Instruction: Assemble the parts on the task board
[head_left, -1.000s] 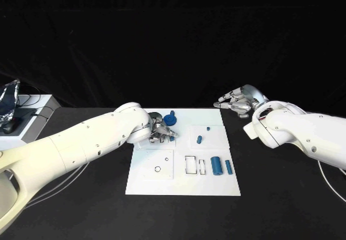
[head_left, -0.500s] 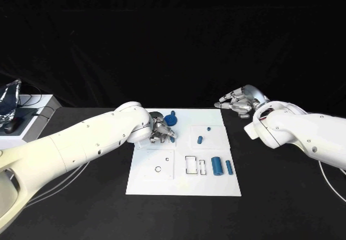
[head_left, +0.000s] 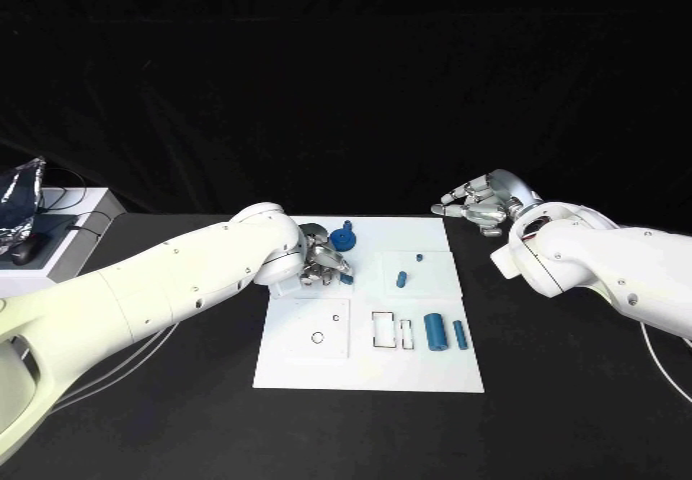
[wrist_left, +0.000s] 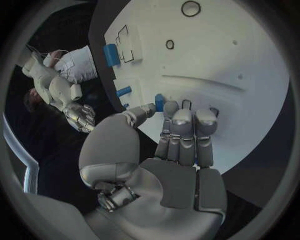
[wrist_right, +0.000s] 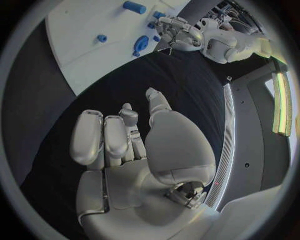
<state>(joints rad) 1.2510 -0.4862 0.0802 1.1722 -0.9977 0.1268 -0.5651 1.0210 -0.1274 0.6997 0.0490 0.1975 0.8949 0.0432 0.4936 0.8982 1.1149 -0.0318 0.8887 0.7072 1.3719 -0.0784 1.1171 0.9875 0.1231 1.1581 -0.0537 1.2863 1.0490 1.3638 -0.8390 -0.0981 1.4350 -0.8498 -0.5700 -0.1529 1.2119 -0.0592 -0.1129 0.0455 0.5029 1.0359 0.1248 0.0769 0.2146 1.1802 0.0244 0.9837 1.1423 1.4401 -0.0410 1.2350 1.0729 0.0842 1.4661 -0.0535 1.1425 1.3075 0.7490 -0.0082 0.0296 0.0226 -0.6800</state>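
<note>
The white task board (head_left: 368, 355) lies mid-table. My left hand (head_left: 320, 263) is down on its back left corner, beside a round blue part (head_left: 342, 238). In the left wrist view a small blue part (wrist_left: 159, 102) sits pinched between the thumb and a fingertip (wrist_left: 170, 107), right at the board (wrist_left: 212, 55). Loose on the board are a short blue peg (head_left: 401, 279), a tiny blue piece (head_left: 418, 257), and two blue cylinders (head_left: 434, 326) (head_left: 459, 334) by the black-outlined slots. My right hand (head_left: 483, 207) hovers off the board's back right corner, fingers loosely curled, holding nothing.
A white box (head_left: 65, 240) with a silvery object (head_left: 18, 205) and cables stands at the table's left edge. A thin cable (head_left: 671, 370) trails on the right. Black tabletop surrounds the board.
</note>
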